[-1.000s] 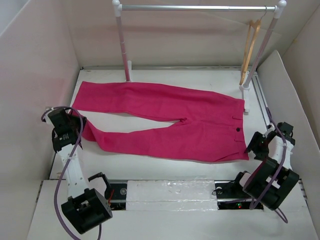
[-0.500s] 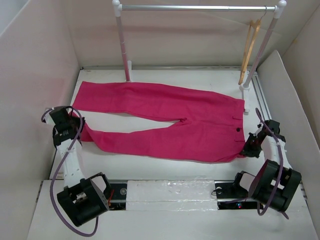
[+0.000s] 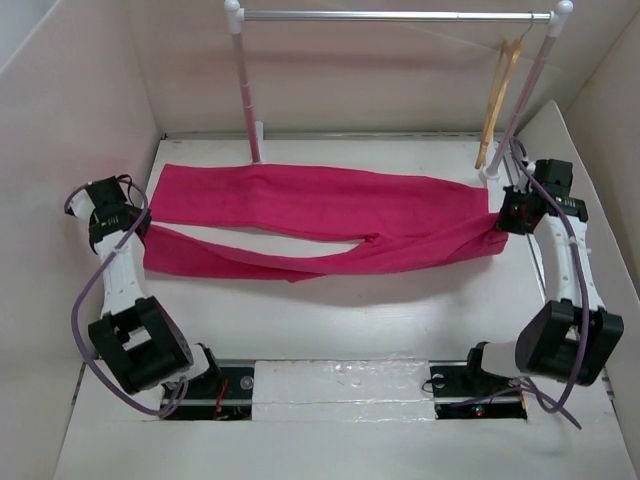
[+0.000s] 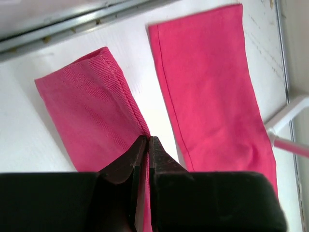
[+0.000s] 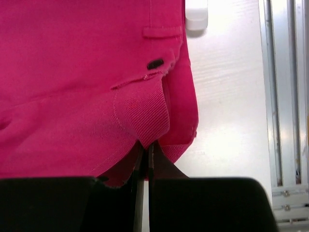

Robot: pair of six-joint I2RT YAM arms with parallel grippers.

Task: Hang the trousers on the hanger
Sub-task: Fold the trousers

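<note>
Since a second ago both arms have swung the near edge rearward, so the trousers point(image 3: 320, 205) now lie half-folded lengthwise on the table point(image 3: 350, 310). The left gripper point(image 4: 147, 141) pinches a leg end and the right gripper point(image 5: 146, 146) pinches the waist. The hanger point(image 3: 497, 105) hangs bare on the rail point(image 3: 390, 16), fold step underway. No containers.

White table point(image 3: 330, 320), pale, perhaps cardboard walls point(image 3: 70, 120), white-posted rack point(image 3: 400, 16)
</note>
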